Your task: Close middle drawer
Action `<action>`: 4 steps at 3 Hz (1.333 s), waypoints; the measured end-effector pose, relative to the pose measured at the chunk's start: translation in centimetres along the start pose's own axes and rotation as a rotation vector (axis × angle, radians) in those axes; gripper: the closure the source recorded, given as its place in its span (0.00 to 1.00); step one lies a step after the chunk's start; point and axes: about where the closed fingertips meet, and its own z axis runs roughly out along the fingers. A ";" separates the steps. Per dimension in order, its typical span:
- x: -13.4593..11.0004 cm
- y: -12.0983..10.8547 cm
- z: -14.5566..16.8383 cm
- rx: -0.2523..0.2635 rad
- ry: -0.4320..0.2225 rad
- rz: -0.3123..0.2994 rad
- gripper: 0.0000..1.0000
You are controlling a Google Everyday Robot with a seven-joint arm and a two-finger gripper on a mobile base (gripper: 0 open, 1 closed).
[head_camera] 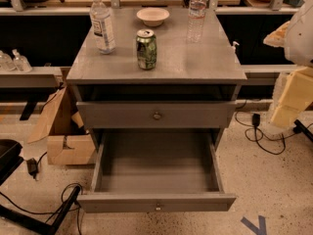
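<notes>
The middle drawer (156,202) of the grey cabinet (156,65) is pulled far out toward me. Its deep box is empty and its front panel carries one small round knob (157,207). Above it, another grey drawer front (156,115) with a knob stands out only a little, with a dark gap over it. Anything below the open drawer is hidden. My gripper (288,104), pale yellow, hangs at the right edge of the view, right of the cabinet, above the floor and well apart from the drawer.
On the cabinet top stand two water bottles (102,23) (196,13), a green can (146,49) and a white bowl (152,16). A cardboard box (66,131) sits left of the cabinet. Cables (264,136) lie on the floor to the right, and a black base (29,214) at lower left.
</notes>
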 end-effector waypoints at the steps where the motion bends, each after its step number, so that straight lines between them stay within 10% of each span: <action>1: 0.2 -0.3 1.0 0.007 -0.012 0.005 0.00; 4: 6.7 -0.3 14.1 0.094 -0.154 -0.006 0.00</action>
